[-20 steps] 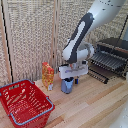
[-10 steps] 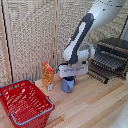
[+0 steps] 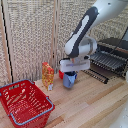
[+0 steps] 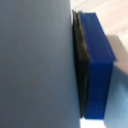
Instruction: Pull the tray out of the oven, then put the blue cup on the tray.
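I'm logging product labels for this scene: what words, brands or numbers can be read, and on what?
None can be read.
Orange bottle: its label is a yellow and red blur, no letters legible.
Oven, blue cup, red basket: no visible text.
Wrist view: only plain blue and grey surfaces.

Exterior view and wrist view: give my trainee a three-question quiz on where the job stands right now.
1. True or false: the tray sticks out of the oven over its lowered door.
2. What is the claw around? A) orange bottle B) blue cup C) red basket
3. Fill in: the blue cup is not yet on the ____.

Key: 1 true; 2 B; 3 tray. The orange bottle and red basket stand toward the exterior view's left, untouched. The wrist view shows a finger pad pressed against the cup's blue wall.
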{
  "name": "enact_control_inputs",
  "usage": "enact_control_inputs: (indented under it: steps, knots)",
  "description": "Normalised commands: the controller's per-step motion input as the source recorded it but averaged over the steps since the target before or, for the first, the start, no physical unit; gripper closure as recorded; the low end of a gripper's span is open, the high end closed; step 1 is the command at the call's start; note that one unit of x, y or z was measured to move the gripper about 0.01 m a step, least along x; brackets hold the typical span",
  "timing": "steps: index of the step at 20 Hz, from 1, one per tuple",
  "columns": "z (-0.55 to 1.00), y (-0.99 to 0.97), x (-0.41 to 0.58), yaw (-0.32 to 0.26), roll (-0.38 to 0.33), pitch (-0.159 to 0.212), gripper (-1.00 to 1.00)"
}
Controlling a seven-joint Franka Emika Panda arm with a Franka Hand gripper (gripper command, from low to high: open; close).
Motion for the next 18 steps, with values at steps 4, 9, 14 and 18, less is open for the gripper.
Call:
enact_control_inputs:
  steps: [4, 9, 14, 18]
  knots:
    - [0.79, -0.23, 0.547, -0.144, 0.008, 0.067, 1.0]
    - [0.7, -0.32, 0.699, -0.093, 0.014, 0.039, 1.0]
    - [0.74, -0.56, 0.635, -0.056, 0.064, 0.044, 1.0]
    - [0.76, -0.78, 0.362, -0.04, 0.063, 0.086, 1.0]
